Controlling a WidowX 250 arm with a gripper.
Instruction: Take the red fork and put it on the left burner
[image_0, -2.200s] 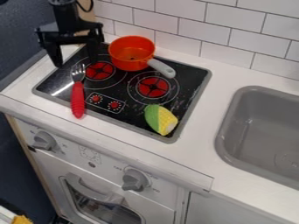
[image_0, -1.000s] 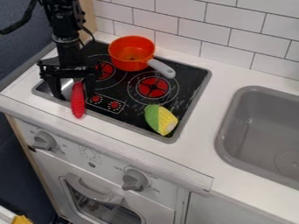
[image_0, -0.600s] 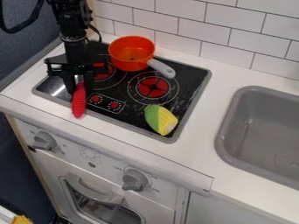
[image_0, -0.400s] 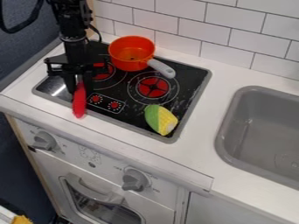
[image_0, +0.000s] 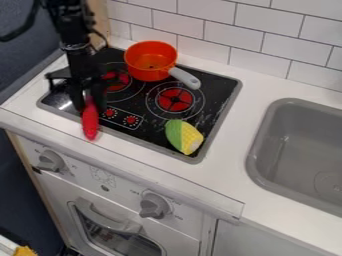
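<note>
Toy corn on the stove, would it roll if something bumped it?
The toy corn could well rock or roll, since its sides look rounded. Its tapered shape suggests it would curve rather than run straight. The glossy stove top might let it slide too.
</note>
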